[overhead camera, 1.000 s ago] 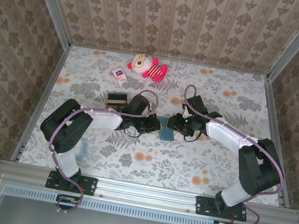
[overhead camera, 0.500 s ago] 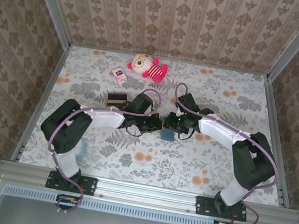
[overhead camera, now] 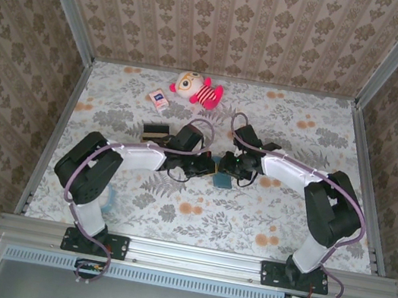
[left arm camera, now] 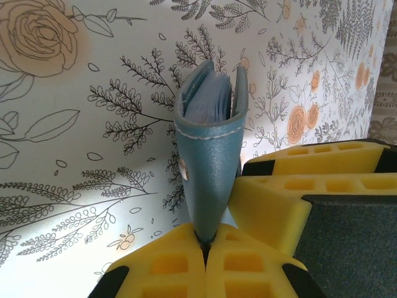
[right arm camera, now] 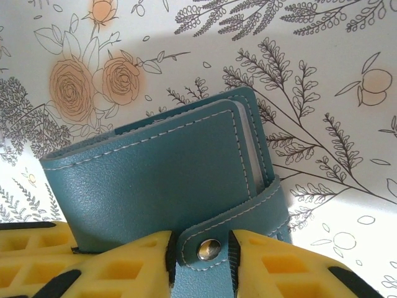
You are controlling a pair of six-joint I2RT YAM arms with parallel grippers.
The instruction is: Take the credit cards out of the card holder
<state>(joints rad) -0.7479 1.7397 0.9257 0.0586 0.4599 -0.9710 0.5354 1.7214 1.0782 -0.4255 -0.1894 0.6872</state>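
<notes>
Teal leather sits between my two grippers: the card holder (overhead camera: pixel 222 173) is held folded above the flowered tablecloth (overhead camera: pixel 264 215). My left gripper (left arm camera: pixel 203 243) is pressed together on the card holder's folded spine, so the holder stands edge-on from my yellow fingers (left arm camera: pixel 173 264). Its covers gape slightly at the far end, where lighter grey-blue pockets show. My right gripper (right arm camera: pixel 201 257) meets the card holder from the opposite side. Its fingers stand on either side of the snap strap (right arm camera: pixel 248 214), close against its edges, and I cannot tell whether they pinch it. The strap's stud is fastened. Behind and left of the card holder sits a dark block (overhead camera: pixel 155 134). Farther behind the holder lie a white-and-red packet (overhead camera: pixel 158 99) and a plush doll (overhead camera: pixel 194 88).
</notes>
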